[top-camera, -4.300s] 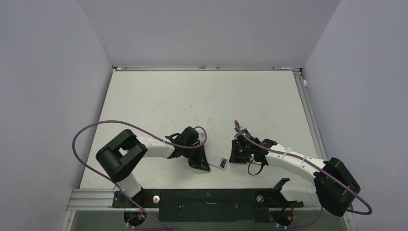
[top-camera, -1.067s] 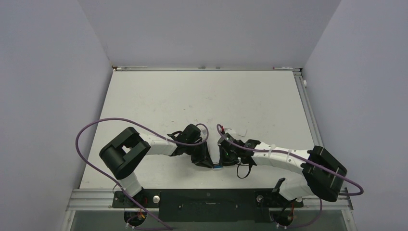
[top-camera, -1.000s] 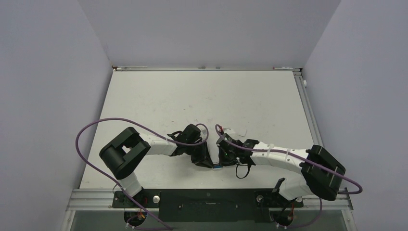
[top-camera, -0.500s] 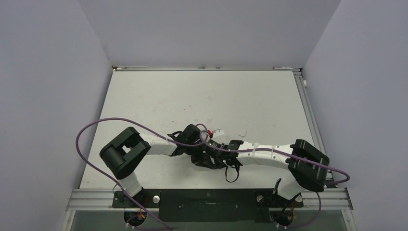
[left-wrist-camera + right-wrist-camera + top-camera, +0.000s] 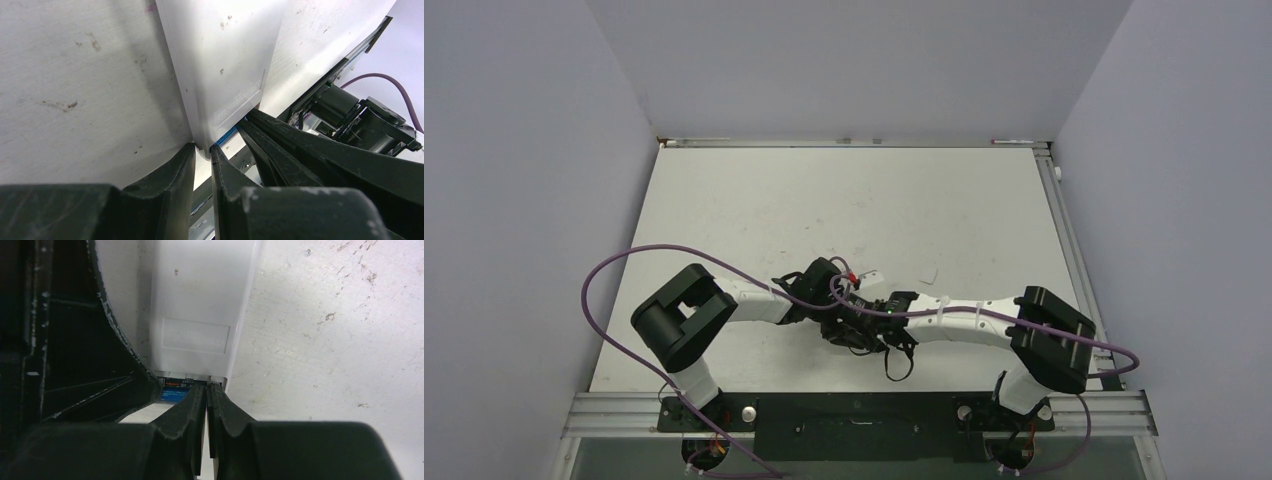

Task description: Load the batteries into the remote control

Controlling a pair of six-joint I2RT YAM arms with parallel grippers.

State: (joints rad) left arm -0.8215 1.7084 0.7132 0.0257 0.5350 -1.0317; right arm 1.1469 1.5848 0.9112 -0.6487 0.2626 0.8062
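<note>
Down at the front middle of the table (image 5: 754,200), and crowded: nose to nose over the remote control (image 5: 200,300), lying flat with the plain white back up. On the left gripper (image 5: 202,155): nipped narrow onto the handset's near corner edge, bracing it by the look of things. On the right gripper (image 5: 206,390): clenched fully, nothing between the fingers, tips butted against the handset's near end, right beside a dark opening with a sliver of the blue battery (image 5: 175,392) showing. No sign of the second one from here; cannot tell whether seated or elsewhere. Reads as the seating push. To do it well: press straight down, slowly, closed tips centred on the cell and not on the plastic lip. Hold the brace firm so as not to let the handset skate across the table. Watch for tilt and ease off if jammed. Mind the fingers clashing in such tight quarters.
</note>
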